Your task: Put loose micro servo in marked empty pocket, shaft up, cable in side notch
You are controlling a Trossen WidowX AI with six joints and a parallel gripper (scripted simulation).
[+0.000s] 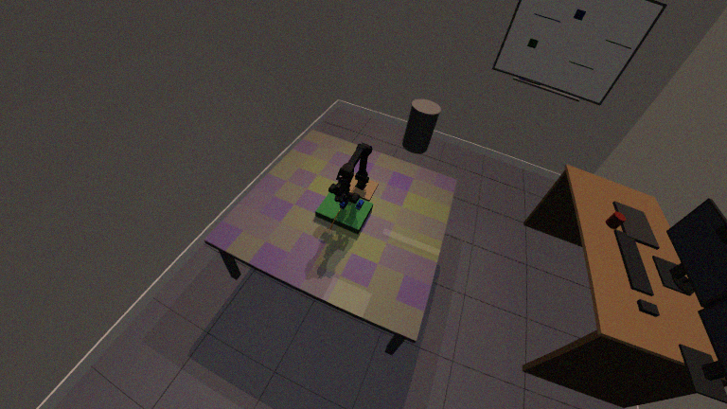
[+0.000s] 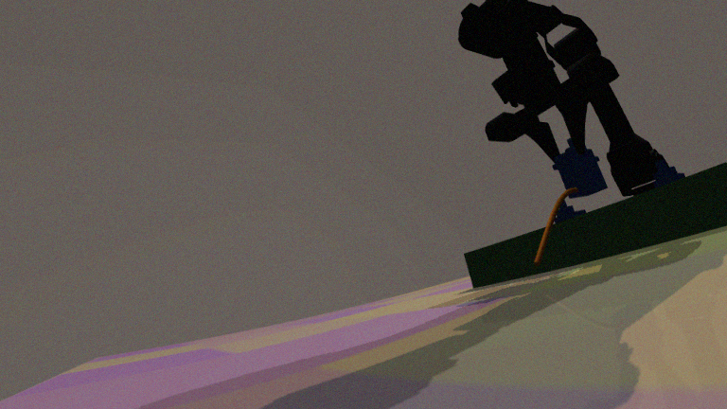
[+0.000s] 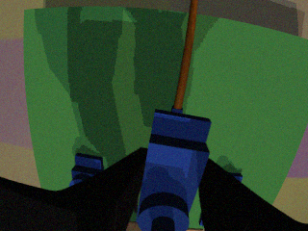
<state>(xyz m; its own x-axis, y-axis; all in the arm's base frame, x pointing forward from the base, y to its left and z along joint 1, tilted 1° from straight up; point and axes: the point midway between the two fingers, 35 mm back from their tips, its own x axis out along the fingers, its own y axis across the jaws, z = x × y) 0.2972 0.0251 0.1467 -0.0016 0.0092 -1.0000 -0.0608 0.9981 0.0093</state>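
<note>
1. The micro servo is clamped between the fingers of the pincer, which is closed partway on its blue body, and it hangs just above the green deck, shaft end toward the wrist camera.
2. Its orange cable trails down over the deck's left, near edge.
3. I judge that grasping is done; seating the servo in the pocket, routing the cable, releasing and retreating remain.
4. The arm bends steeply over the deck from the right, with the pincer pointing down at the table.
</note>
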